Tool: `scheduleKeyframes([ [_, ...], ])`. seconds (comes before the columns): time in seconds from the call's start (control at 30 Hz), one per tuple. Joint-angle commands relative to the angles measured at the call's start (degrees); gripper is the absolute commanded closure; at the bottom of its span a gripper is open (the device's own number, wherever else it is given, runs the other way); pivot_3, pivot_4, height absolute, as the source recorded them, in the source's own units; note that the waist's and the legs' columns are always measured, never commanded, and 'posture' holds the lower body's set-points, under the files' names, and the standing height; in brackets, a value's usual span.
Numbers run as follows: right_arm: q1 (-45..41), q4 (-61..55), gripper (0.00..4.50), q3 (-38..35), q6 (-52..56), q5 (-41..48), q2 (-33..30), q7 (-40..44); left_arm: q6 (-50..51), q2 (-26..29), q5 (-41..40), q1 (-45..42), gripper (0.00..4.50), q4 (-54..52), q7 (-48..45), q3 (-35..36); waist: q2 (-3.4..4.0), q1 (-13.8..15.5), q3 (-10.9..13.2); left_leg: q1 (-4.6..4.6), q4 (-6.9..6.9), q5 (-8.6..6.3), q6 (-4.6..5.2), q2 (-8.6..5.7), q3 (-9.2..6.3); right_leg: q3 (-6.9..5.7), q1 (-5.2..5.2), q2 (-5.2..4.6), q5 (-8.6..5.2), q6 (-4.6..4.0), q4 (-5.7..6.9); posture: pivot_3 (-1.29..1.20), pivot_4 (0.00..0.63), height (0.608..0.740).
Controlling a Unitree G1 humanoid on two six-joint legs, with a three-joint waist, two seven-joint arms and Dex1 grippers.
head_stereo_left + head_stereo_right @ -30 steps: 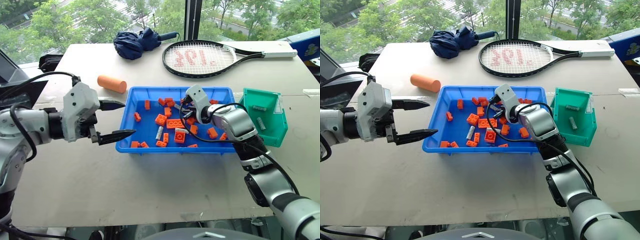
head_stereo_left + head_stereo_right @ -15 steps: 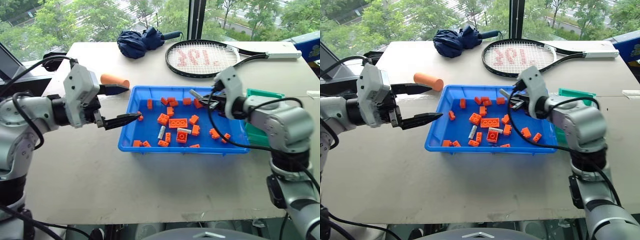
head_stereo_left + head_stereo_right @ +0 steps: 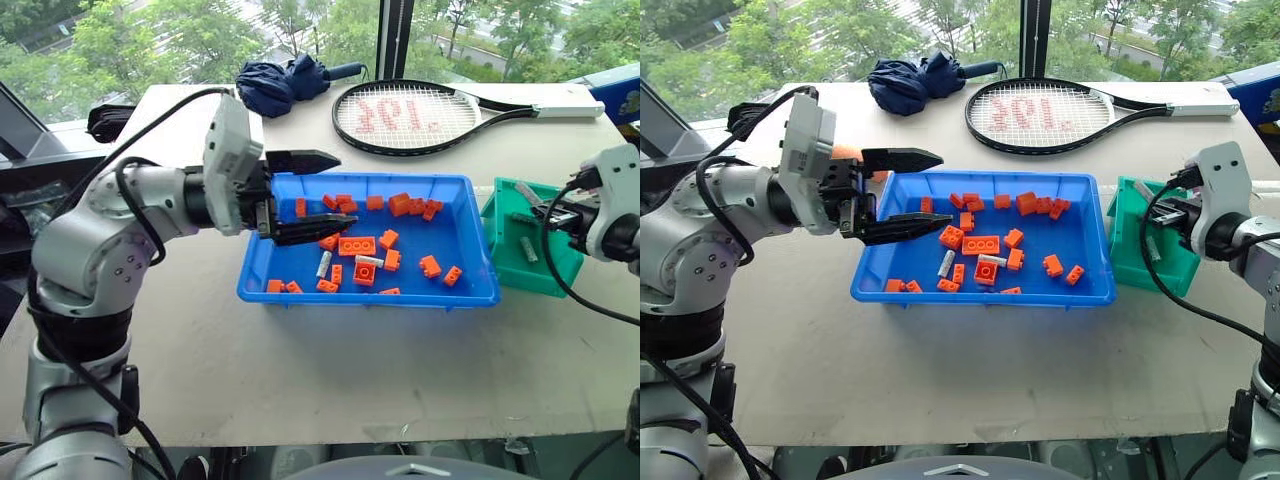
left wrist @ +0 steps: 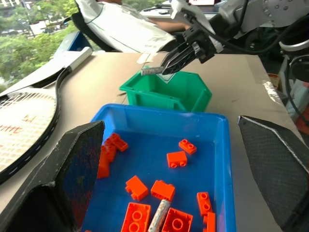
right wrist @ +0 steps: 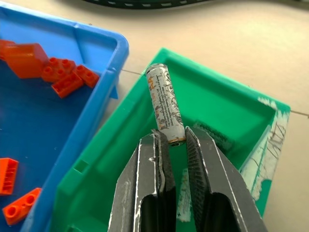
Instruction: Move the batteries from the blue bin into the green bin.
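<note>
Right gripper [image 5: 171, 140] pinches one battery [image 5: 164, 104] by its lower end, fingers closed tight on it; the battery sticks out past the fingertips, tilted, above the open top of the green bin [image 5: 231, 111]. It is a slim silver-grey cylinder with dark printed markings along its body and a metal cap at the gripped end. Green bin sits on the worktop [image 3: 330, 370] just beside the right end of the blue bin [image 3: 290, 292], and two other batteries lie on its floor. In the blue bin, two more batteries remain: one [image 3: 322, 264] lying at a slant near the middle, one [image 3: 368, 261] lying crosswise just right of it, both among scattered orange toy bricks [image 3: 356, 246]. Left gripper [image 3: 325, 190] is spread wide, holding nothing, fingers level and pointing right over the blue bin's left end. At the far side of the worktop: a tennis racket [image 3: 420, 115] and a folded dark blue umbrella [image 3: 285, 80].
</note>
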Motion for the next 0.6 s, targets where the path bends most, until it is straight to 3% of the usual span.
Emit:
scheduleKeyframes([
  [0.03, 0.41, -0.92, 4.44, -1.93, -2.72, 0.17, -0.77, -0.42, -1.45, -0.04, 0.58, -1.44, 0.00, 0.04, -0.97, 0.19, 0.00, 0.06, 0.00, 0.00, 0.00, 0.00, 0.00, 0.00, 0.01, 0.00, 0.00, 0.00, 0.00, 0.00, 0.00, 0.00, 0.150, 0.740],
  [0.07, 0.83, -0.77, 3.60, -1.87, -3.21, 0.04, -1.19, -0.45, -1.53, 0.00, 0.74, -1.38, 0.00, 0.15, -1.15, 0.20, 0.00, 0.09, 0.00, 0.00, 0.01, 0.00, 0.00, 0.00, 0.01, 0.01, 0.00, 0.00, 0.00, 0.00, -0.01, 0.00, 0.150, 0.740],
  [0.13, 1.47, -0.60, 2.88, -1.61, -4.30, -0.56, -1.96, -0.85, -1.78, 0.42, 1.17, -0.98, 0.00, 0.33, -1.61, 0.29, 0.00, 0.20, 0.00, -0.01, 0.02, 0.00, 0.00, 0.00, 0.00, 0.00, 0.00, -0.01, 0.00, 0.00, -0.01, 0.00, 0.150, 0.740],
  [0.3, 0.71, -0.72, 0.55, 0.60, -6.73, 0.46, -3.58, 0.18, -2.31, 3.23, 2.73, 2.43, 0.00, 0.69, -2.80, 1.74, 0.00, 0.21, 0.00, -0.03, 0.07, 0.00, 0.00, 0.01, -0.01, -0.01, 0.00, -0.01, 0.00, 0.00, -0.01, 0.00, 0.150, 0.740],
  [0.6, -6.88, -0.92, 0.55, 13.65, -12.67, 6.69, 1.16, 5.84, -3.44, 11.09, 4.69, 11.61, 0.00, 0.72, -5.67, 7.55, 0.01, -0.32, 0.01, -0.02, 0.06, -0.01, 0.01, 0.10, -0.04, -0.04, 0.00, 0.03, -0.01, 0.00, -0.01, 0.00, 0.150, 0.740],
])
